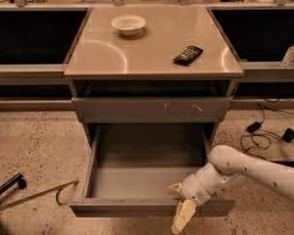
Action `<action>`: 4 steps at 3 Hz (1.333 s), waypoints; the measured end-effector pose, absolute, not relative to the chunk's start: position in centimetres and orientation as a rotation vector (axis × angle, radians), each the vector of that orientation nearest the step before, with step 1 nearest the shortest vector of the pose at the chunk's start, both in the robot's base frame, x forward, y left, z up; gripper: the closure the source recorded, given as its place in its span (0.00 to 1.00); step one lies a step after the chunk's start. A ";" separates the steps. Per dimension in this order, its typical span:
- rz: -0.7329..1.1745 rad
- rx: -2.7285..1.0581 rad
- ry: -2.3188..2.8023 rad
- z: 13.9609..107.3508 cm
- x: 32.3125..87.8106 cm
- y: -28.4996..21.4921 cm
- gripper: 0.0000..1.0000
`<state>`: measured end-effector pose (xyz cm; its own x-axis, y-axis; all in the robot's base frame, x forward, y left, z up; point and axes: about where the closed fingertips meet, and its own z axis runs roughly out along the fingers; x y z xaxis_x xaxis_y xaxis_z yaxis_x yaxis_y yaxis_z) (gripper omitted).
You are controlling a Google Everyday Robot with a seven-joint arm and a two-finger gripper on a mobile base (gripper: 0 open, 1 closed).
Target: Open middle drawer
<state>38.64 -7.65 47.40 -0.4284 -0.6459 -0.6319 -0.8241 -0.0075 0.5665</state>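
1. In the camera view, the middle drawer (137, 182) sticks far out from under the counter (152, 53). You can look down into its grey inside.
2. The tool (182, 205) is at the drawer's front edge, toward the drawer's right end. It sits right at the top of the drawer's flat front, and part of it hangs down in front of the drawer.
3. The tool is fully open, so it does not have hold of the drawer.
4. The white arm (257, 170) comes in from the right of the drawer. It lies low and slopes down toward the drawer. It bends at a round joint just beside the drawer's right front corner.
5. Just above the drawer is a grey drawer front (112, 109) with white scratch marks. It is pushed in.
6. On the counter above the drawer sit a white bowl (128, 24) and a dark flat packet (188, 55). The bowl is above the drawer's left half, far back. The packet is above the drawer's right half.
7. Black cables (264, 131) lie on the floor to the right of the drawer.
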 end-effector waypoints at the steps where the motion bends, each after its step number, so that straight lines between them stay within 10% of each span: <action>1: 1.428 -1.568 2.072 47.3 38.3 -7.5 0.00; 4: 1.584 -1.519 2.034 49.6 30.7 -8.1 0.00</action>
